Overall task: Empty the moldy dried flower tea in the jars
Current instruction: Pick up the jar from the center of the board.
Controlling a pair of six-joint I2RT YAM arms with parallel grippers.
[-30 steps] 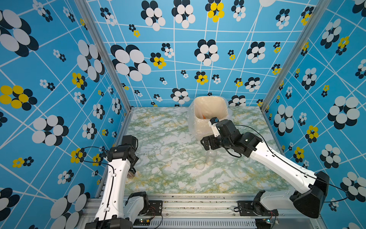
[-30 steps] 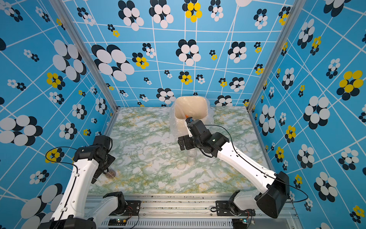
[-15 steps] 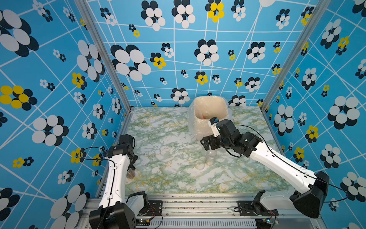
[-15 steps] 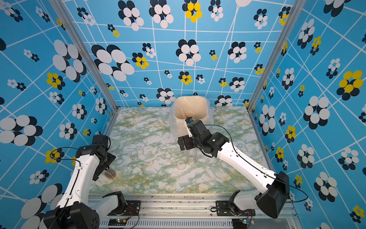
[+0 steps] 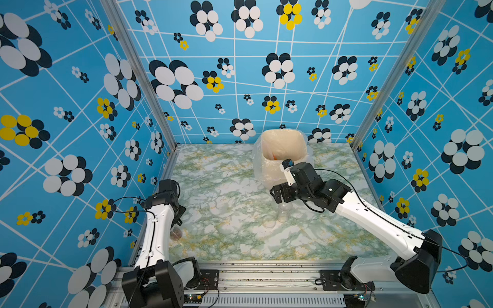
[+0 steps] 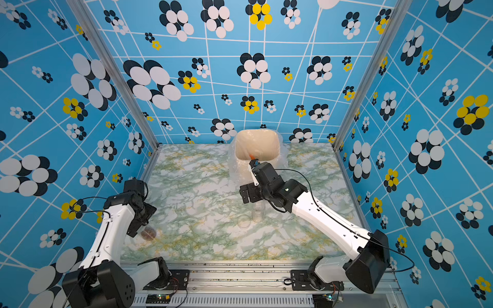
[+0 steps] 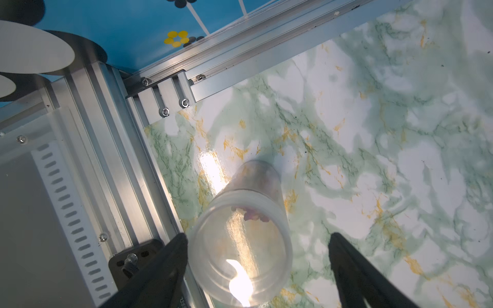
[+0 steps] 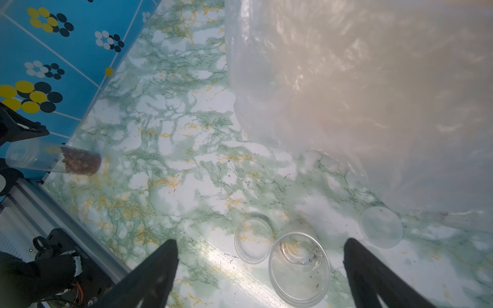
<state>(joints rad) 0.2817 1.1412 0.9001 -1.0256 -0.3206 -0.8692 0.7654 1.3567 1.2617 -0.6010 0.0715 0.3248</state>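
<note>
A clear jar (image 7: 240,248) with reddish-brown dried flower tea (image 7: 253,214) at its bottom stands near the table's front left corner, also visible in both top views (image 6: 148,234). My left gripper (image 7: 258,237) is open around it: one finger (image 7: 170,256) touches its wall, the other stands apart. An empty jar (image 8: 298,269) with dark crumbs stands mid-table (image 5: 282,213). My right gripper (image 8: 261,241) hangs open above it and holds nothing. The right wrist view also shows the tea jar (image 8: 53,160).
A beige bin (image 5: 282,154) lined with clear plastic stands at the back of the marble table, just behind the right gripper. Two clear lids (image 8: 253,240) (image 8: 381,226) lie flat beside the empty jar. An aluminium frame rail (image 7: 149,160) runs close to the tea jar.
The left arm has shifted a little and lowered around the tea jar, and its jaws have narrowed slightly. The right arm has not moved.
</note>
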